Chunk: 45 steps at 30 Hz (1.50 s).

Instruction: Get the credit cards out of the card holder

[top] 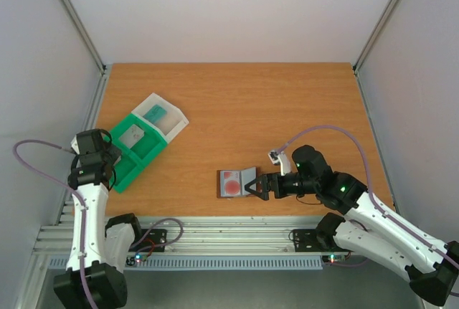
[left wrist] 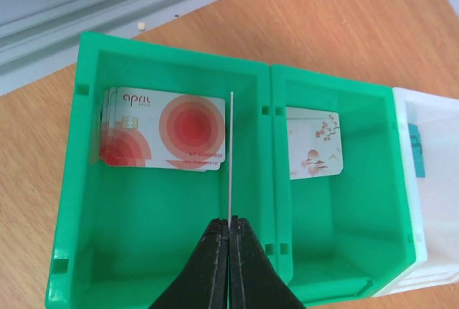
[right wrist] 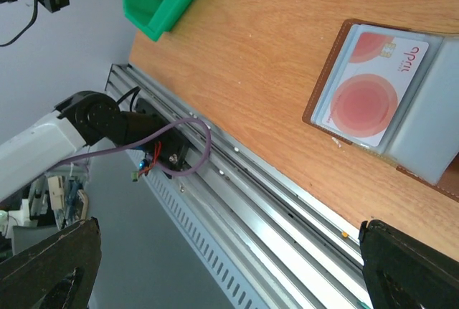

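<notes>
The card holder (top: 234, 182) lies open near the table's front edge, brown-rimmed with grey-blue inner faces (right wrist: 430, 137). A white credit card with a red round mark (right wrist: 367, 88) sits in its left pocket. My right gripper (top: 257, 186) stands wide open just right of the holder; its fingers (right wrist: 50, 269) point towards it. My left gripper (left wrist: 231, 223) is shut on a thin credit card (left wrist: 232, 158) seen edge-on, held upright over the left compartment of the green tray (left wrist: 179, 62). The colour of its face is hidden.
In the green tray (top: 115, 174) lie a stack of red-and-white cards (left wrist: 163, 130) and a white blossom-printed card (left wrist: 313, 143). A clear plastic box (top: 166, 120) with a teal card (top: 154, 115) adjoins the tray. The metal rail (right wrist: 272, 201) runs along the front edge.
</notes>
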Each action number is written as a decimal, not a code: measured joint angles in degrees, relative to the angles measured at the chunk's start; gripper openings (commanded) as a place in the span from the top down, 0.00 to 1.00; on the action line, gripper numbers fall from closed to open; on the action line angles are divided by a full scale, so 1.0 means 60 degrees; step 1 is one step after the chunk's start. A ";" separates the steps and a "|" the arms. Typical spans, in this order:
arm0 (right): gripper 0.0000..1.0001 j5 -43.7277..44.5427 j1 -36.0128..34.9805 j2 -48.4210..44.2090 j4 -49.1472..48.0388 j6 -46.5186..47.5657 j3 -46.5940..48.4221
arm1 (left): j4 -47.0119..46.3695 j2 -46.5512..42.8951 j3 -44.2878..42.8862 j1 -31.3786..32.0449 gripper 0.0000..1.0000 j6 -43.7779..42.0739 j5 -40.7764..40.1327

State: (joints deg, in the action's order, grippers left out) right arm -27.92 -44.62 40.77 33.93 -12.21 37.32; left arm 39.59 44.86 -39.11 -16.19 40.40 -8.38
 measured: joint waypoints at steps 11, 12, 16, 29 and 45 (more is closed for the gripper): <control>0.01 0.0007 0.0000 0.0189 0.0036 0.0000 0.0007 | -0.0244 0.0350 0.0302 -0.0040 1.00 -0.0066 0.0142; 0.02 0.0004 0.0000 0.0259 0.0036 0.0000 0.0015 | -0.0295 0.0430 0.0335 -0.0040 1.00 -0.0062 0.0171; 0.02 -0.0073 0.0000 0.0652 0.0080 0.0000 0.0208 | -0.0459 0.0667 0.0437 -0.0040 1.00 -0.0015 0.0193; 0.01 -0.0273 0.0000 0.1224 0.0499 0.0033 0.1249 | -0.0922 0.1096 0.0674 -0.0040 1.00 0.0226 -0.0353; 0.02 -0.0393 0.0000 0.1228 0.0492 -0.0211 0.1253 | -0.2382 0.2277 0.0827 -0.0044 1.00 0.0106 0.0069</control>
State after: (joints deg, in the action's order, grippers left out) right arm -30.28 -44.62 48.14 36.88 -13.47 44.84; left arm 25.30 58.52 -34.15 -16.45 41.04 -7.97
